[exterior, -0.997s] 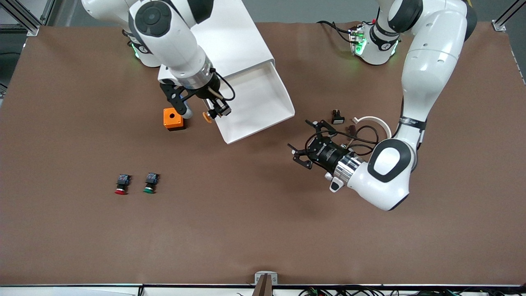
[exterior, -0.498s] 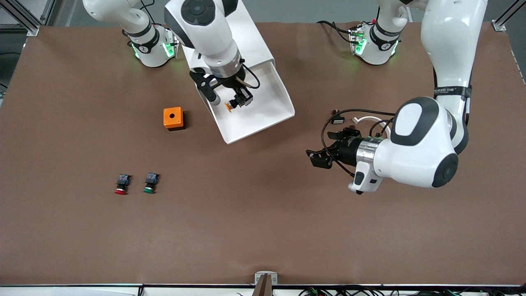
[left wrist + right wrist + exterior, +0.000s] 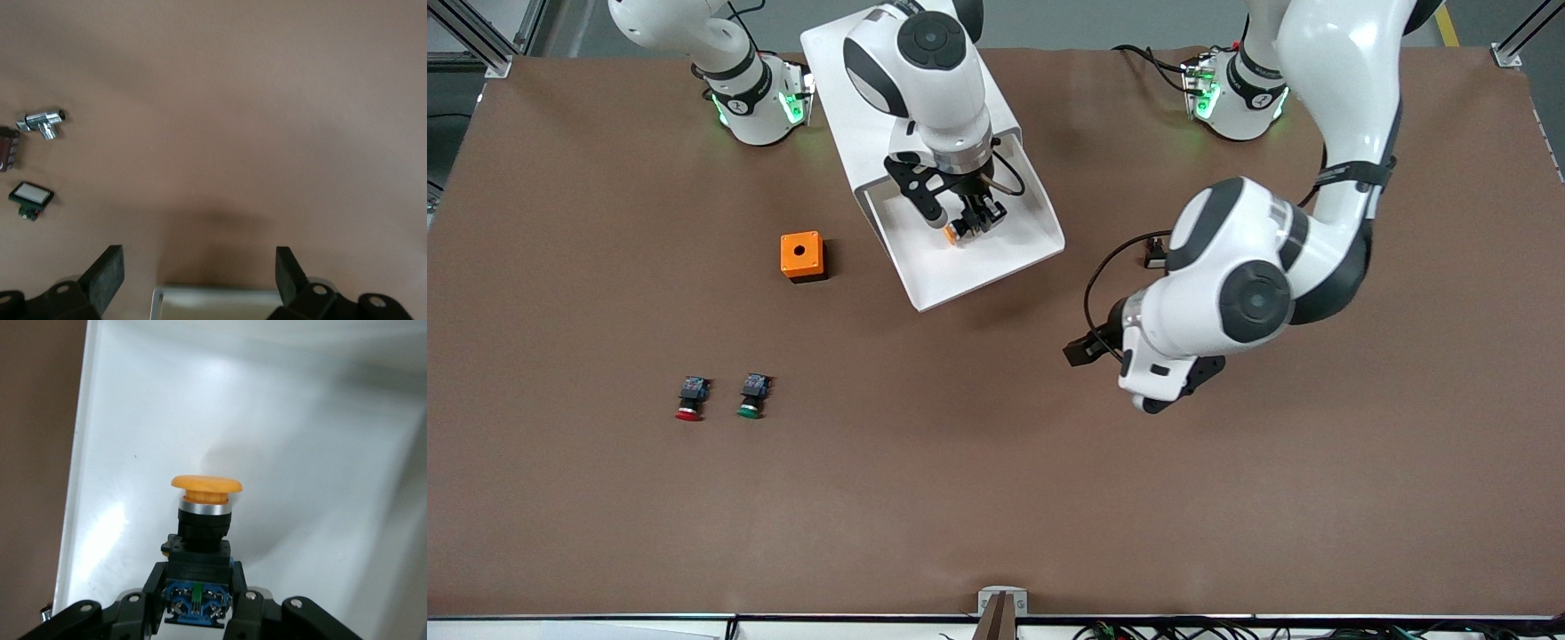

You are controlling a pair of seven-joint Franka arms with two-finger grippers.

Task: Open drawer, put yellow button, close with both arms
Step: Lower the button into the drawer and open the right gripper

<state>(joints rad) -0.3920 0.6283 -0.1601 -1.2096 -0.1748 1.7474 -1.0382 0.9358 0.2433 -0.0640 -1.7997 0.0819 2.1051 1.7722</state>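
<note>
Since the earlier frame my right hand (image 3: 971,222) has swung from beside the orange box (image 3: 801,256) to over the open drawer (image 3: 996,258), clamped on the yellow button (image 3: 203,513). Its cap points sideways over the tray floor, seemingly just above it. My left hand (image 3: 200,280), spread wide, is on the move off the drawer's corner.
</note>
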